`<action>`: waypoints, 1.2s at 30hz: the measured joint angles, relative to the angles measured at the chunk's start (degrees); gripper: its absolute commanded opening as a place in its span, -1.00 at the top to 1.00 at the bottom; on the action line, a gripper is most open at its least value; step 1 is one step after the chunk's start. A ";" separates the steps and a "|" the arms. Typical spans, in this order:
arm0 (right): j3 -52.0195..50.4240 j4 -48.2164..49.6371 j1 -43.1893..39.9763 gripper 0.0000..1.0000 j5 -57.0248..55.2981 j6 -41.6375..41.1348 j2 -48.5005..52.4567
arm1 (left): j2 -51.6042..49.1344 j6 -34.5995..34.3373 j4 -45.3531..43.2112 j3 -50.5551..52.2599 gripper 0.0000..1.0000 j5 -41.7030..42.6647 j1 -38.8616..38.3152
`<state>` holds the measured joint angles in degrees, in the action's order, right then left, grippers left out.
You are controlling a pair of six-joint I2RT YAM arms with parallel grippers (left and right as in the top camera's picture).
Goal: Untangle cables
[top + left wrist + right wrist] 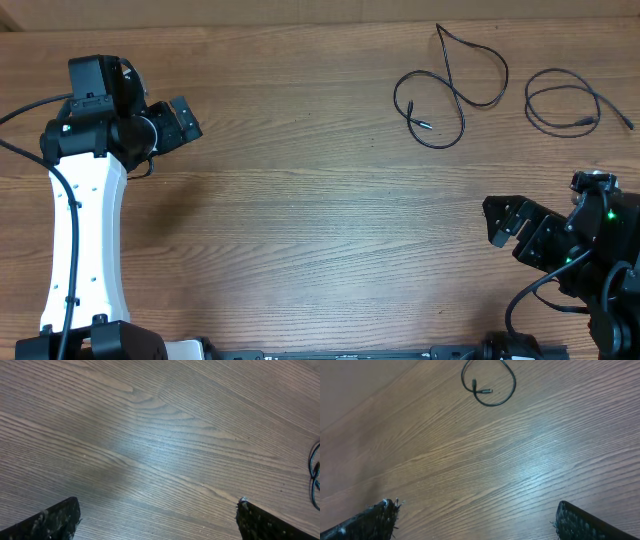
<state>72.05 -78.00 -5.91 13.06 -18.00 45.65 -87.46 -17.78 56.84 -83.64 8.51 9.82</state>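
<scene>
**Both claws wide open, cables sitting up in the far right corner**

Heads up on where you're at. Your left gripper (185, 120) is over on the left side of the table (300, 220), nowhere near the work. In the left wrist view its fingers (55, 517) sit at the bottom corners, spread wide, with only bare wood grain between them.

Your right gripper (505, 222) is down by the right edge. Same deal there: its fingers (372, 520) are spread apart and holding nothing.

The cables are both at the far right end of the table. The left cable (458, 92) crosses over itself in a couple of loops, with a plug end lying inside the lower one. The right cable (562, 70) lies in its own loose loop just beside it. From overhead there's a gap between the two, not touching. The right wrist view catches one loop with plug ends (482, 391) at the top of the shot, well apart from the fingers.
</scene>
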 measured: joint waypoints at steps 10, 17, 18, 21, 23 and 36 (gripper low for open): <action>-2.19 7.58 0.50 -1.00 0.46 0.00 -0.20 | 0.00 0.00 0.00 0.00 -0.99 0.00 0.00; -13.00 23.71 3.72 -1.00 1.99 -0.04 -3.50 | 0.00 0.00 0.00 0.00 -0.99 0.00 0.00; -15.54 27.30 4.46 -1.00 2.40 -0.02 -4.42 | 0.00 0.00 0.00 0.00 -0.99 0.02 0.00; -22.84 38.05 5.81 -1.00 3.26 -0.04 -7.19 | 0.00 0.00 0.00 0.00 -0.99 0.00 0.00; -27.06 43.08 6.45 -1.00 3.43 0.04 -9.20 | 0.00 0.00 0.00 0.00 -0.99 0.00 0.00; -49.22 66.73 7.52 -1.00 1.09 -0.02 -27.43 | 0.00 0.00 -0.02 0.00 -0.99 0.00 0.00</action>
<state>22.83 -11.27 1.61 14.15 -18.02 18.22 -87.46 -17.78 56.82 -83.64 8.51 9.82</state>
